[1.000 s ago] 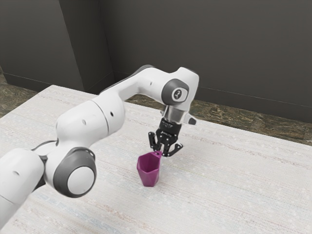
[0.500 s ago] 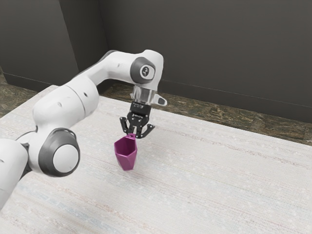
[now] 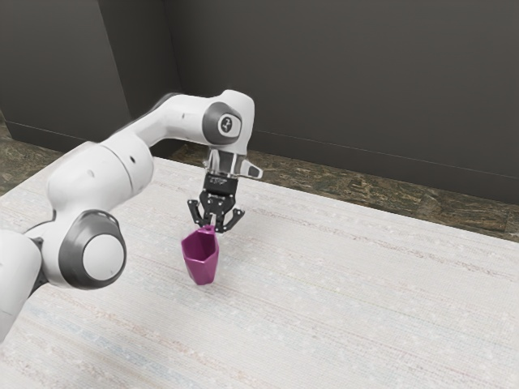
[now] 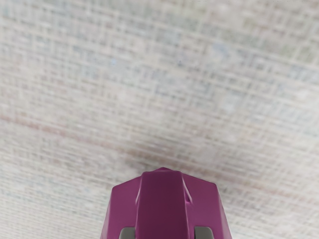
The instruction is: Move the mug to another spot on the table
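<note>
A magenta faceted mug (image 3: pixel 200 257) hangs upright a little above the pale table (image 3: pixel 365 308), left of the table's middle in the exterior view. My black gripper (image 3: pixel 212 230) points down and is shut on the mug's handle, so the mug hangs from the fingertips. In the wrist view the mug (image 4: pixel 164 206) sits right under my hand, with its soft shadow on the tabletop just beyond it.
The pale woven tabletop stretches wide toward the exterior view's right and front. Dark walls (image 3: pixel 365 73) and a stone floor strip (image 3: pixel 405 194) lie behind the table's far edge.
My arm has carried the mug toward the exterior view's left and slightly back across the table. The grip on the handle is unchanged.
</note>
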`<state>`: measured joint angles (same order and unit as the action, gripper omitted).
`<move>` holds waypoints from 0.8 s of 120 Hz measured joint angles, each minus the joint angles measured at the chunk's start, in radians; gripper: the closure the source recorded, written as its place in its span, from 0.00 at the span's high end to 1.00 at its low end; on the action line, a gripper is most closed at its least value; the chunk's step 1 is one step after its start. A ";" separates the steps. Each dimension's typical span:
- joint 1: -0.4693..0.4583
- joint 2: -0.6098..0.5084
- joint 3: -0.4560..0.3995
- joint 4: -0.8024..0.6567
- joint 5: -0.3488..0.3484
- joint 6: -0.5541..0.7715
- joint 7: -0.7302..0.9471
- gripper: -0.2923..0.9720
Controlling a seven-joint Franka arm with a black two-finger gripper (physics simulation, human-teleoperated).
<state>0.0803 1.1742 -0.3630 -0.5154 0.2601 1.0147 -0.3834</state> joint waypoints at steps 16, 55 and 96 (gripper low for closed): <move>0.002 0.009 -0.018 -0.029 0.025 0.019 0.010 0.22; 0.015 0.008 -0.053 -0.061 0.059 0.058 0.050 0.38; 0.028 -0.074 -0.060 -0.173 0.052 0.110 0.071 0.55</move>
<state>0.1082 1.1003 -0.4231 -0.6886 0.3118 1.1248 -0.3120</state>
